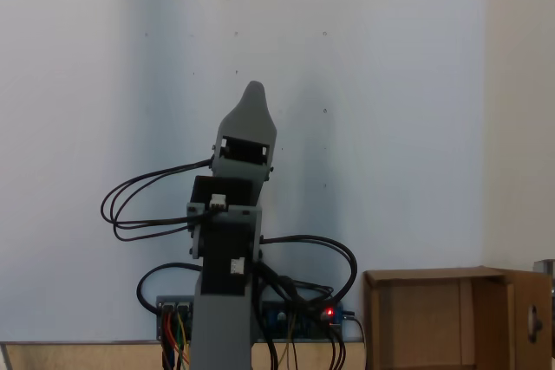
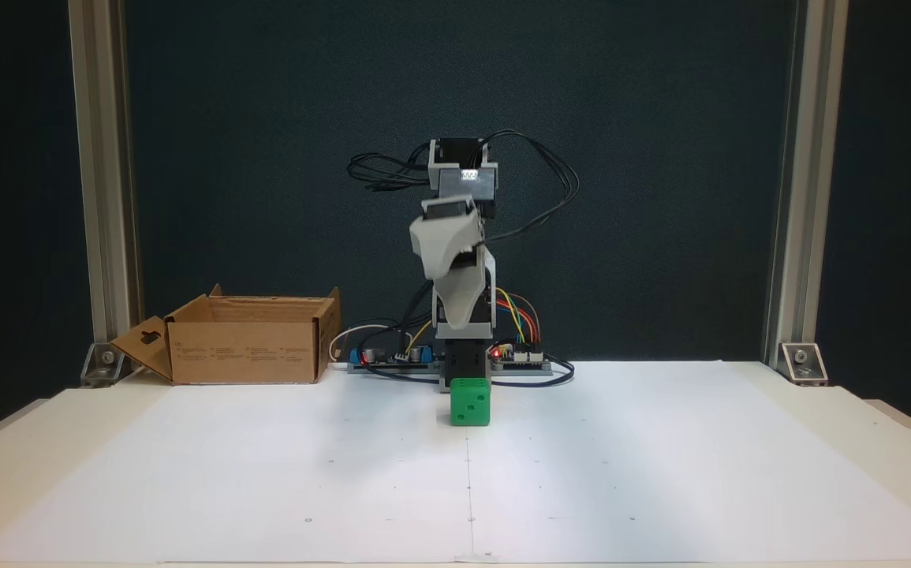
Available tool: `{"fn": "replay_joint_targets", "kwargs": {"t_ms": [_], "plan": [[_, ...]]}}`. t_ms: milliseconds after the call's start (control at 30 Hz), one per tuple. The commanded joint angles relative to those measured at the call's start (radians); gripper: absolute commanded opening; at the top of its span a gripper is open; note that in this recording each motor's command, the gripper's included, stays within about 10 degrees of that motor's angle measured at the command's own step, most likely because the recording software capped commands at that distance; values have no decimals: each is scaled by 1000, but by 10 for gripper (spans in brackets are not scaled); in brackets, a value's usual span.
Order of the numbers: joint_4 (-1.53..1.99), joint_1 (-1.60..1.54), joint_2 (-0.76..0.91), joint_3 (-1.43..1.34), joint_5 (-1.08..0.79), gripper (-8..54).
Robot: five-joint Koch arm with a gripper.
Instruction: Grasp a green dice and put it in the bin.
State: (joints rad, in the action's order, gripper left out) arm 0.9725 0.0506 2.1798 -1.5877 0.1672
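Note:
The green dice (image 2: 471, 402) is a small bright green cube with dark pips. It rests on the white sheet just in front of the arm's base. The bin (image 2: 246, 341) is an open brown cardboard box at the back left of the table, and it shows at the lower right in the other fixed view (image 1: 451, 318). My gripper (image 2: 457, 322) reaches out over the white sheet, tip pointing down, above and in front of the dice and not touching it. From behind, its tip (image 1: 253, 89) reads as a single grey point, so the jaws cannot be told apart.
A white paper sheet (image 2: 266, 473) covers the table. Circuit boards and loose cables (image 2: 518, 359) lie around the base. Aluminium posts (image 2: 104, 197) stand at both back corners. The box has one flap (image 2: 142, 347) folded out to the left.

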Motion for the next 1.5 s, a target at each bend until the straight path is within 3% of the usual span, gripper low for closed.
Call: {"fn": "replay_joint_targets", "kwargs": {"t_ms": [0,800,1467], "plan": [[118,-25,3,77,49,422],[531,-95,2,138,25,425],[535,3,2,-9,-117,433]]}}
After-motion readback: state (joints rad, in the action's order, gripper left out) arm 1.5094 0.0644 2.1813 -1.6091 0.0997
